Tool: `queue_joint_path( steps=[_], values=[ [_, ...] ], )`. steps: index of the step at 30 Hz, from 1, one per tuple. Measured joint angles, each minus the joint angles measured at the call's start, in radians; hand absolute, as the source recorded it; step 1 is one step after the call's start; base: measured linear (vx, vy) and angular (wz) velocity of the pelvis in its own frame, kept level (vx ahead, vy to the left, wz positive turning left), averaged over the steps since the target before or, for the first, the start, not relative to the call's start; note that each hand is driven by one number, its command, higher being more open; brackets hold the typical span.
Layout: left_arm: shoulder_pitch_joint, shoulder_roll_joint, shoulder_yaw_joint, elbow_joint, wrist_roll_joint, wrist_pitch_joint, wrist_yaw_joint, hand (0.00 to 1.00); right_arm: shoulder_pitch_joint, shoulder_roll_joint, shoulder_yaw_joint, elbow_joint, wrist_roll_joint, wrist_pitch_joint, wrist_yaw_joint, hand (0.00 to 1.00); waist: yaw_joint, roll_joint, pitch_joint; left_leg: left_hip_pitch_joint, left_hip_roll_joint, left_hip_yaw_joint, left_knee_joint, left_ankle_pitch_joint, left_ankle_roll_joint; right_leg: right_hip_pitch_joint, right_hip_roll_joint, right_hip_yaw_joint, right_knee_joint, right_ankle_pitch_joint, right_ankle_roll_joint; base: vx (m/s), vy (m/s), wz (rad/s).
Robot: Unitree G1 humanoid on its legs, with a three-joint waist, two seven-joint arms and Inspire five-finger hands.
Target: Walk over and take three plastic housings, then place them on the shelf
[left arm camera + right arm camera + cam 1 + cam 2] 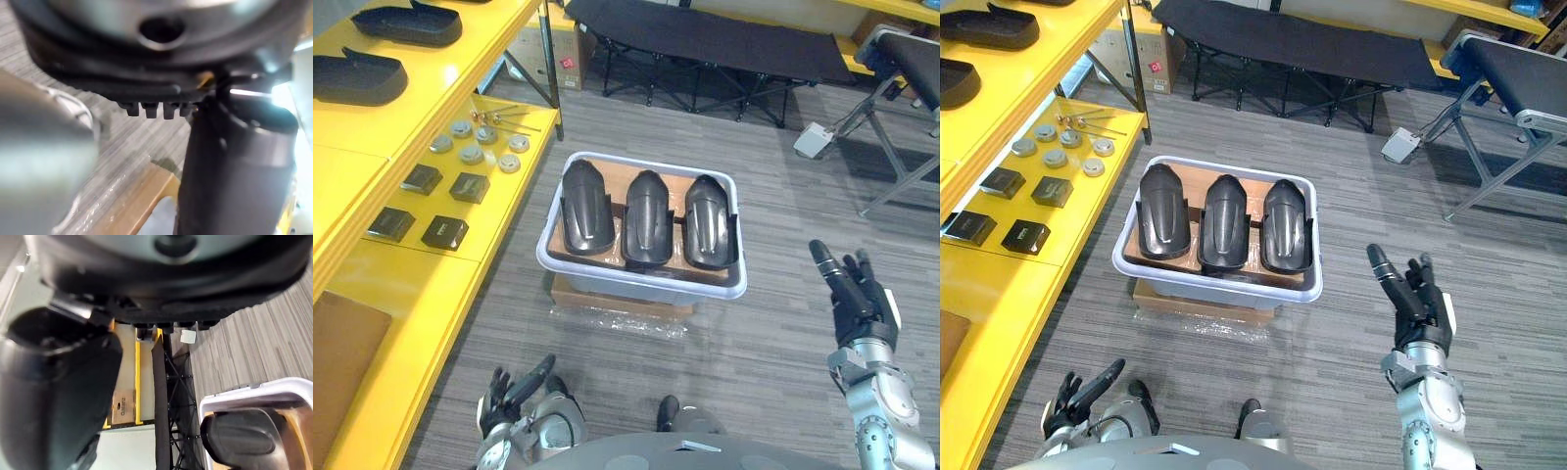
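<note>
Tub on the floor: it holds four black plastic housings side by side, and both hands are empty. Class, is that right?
No: the tub holds three plastic housings, not four, as the left eye view shows. They sit side by side, and the left hand and right hand are empty.

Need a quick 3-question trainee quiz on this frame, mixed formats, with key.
1. Multiple choice: how many plastic housings stand in the bin? A two, B three, C four.
2. True or false: the right hand is curled round a housing.
3. Fill in: the yellow shelf lies on the robot's ___ side.
Key: 1 B. 2 False; it is open, raised to the right of the bin, holding nothing. 3 left.
</note>
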Motion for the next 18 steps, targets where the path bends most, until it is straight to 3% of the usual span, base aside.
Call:
queue_joint_path(
  steps=[3,5,11,18],
  values=[
    [-0.035,0.020,-0.001,-0.018,0.000,0.014,0.009,1.00,-0.059,0.021,0.001,0.155,0.000,-0.027,0.011,1.00,0.000,-0.026,0.017,-0.045,-0.011,-0.015,-0.008,0.014,0.006,-0.041,0.002,-0.003,0.001,0.003,0.000,0.01,0.008,0.07],
    [-0.042,0.025,-0.001,-0.018,0.001,0.016,0.013,1.00,-0.126,0.036,0.001,0.256,0.000,-0.030,-0.004,1.00,0.005,-0.029,0.036,-0.067,-0.013,-0.023,-0.005,0.017,0.009,-0.058,0.005,-0.006,0.000,0.008,0.000,0.01,0.008,0.10],
    [-0.070,0.031,0.007,-0.003,0.003,0.015,0.011,1.00,-0.349,-0.005,-0.002,0.427,0.004,-0.049,-0.089,1.00,0.059,0.013,0.153,-0.142,-0.014,-0.060,0.035,0.013,0.022,-0.102,0.003,-0.029,0.013,0.015,0.002,-0.01,0.031,0.15],
    [-0.084,0.033,-0.006,0.018,0.004,-0.013,-0.020,1.00,-0.661,-0.269,0.003,0.738,0.001,-0.059,-0.123,1.00,0.096,0.072,0.229,-0.217,-0.038,-0.118,0.071,0.017,0.036,-0.142,-0.018,-0.063,0.052,0.014,0.002,0.01,0.048,0.20]
  ],
)
